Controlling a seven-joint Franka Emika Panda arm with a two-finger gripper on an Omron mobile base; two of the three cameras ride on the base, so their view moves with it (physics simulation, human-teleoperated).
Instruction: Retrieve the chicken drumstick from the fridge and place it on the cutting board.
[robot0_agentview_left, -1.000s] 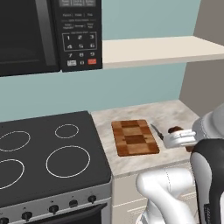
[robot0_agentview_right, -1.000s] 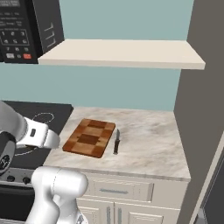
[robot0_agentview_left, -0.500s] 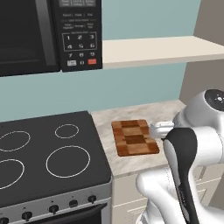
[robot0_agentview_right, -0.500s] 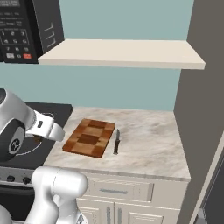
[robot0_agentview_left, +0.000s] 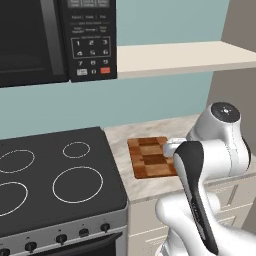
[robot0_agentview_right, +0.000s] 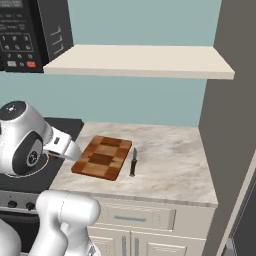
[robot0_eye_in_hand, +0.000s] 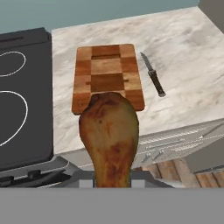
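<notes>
Teal wall, cream shelf, marble counter, black stovetop, microwave.

My left base camera sits behind the arm, looking forward and down across the stovetop to the cutting board at mid range. My right base camera sees that same board from the other side, with the knife beside it. My hand camera looks steeply down from closer, sharing board, knife and marble counter.
</notes>
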